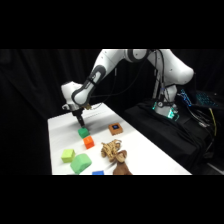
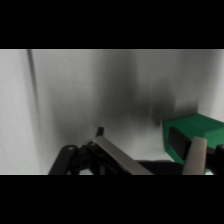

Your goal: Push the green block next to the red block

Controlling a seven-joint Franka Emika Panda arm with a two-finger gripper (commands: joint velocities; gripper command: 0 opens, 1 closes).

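Note:
The small dark green block lies on the white table, just up the table from the red block; a narrow gap separates the two. My gripper reaches down at the green block's far side, its tips low beside the block. In the wrist view the gripper is open. One finger slants across the bottom, while the other finger stands in front of the green block at the right edge. Nothing sits between the fingers. The red block is out of the wrist view.
A yellow-green cube and a larger light green block lie near the front left. A brown block with a blue top sits right of the green block. A wooden tangle and a blue piece lie at the front.

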